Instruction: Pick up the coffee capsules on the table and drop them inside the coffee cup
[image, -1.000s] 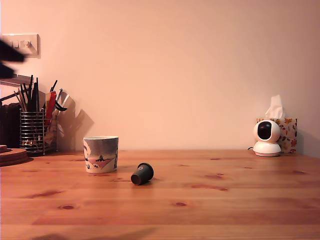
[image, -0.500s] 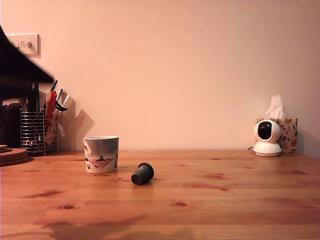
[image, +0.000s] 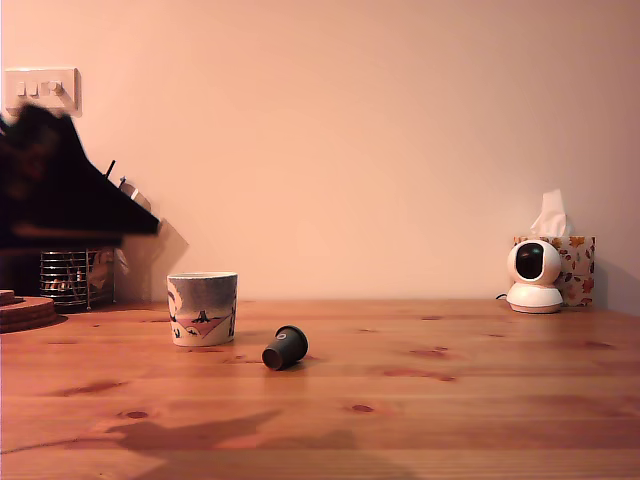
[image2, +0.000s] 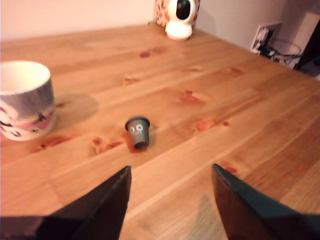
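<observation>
Gripper (image2: 170, 187) part open, holding nothing, both fingers dark in the wrist view's foreground and framing bare surface (image2: 210, 85); the one visible capsule (image2: 138, 131) lies ahead at about 11 o'clock of the gap, well clear of either finger. Capsule on its side on the wood, long axis running roughly toward and away from the gripper, one end showing pale marks. Cup (image: 201, 309) stands upright near it, at 9 o'clock of the capsule in the exterior view, not touching; judged: advance and drop, shading toward the cup side.
</observation>
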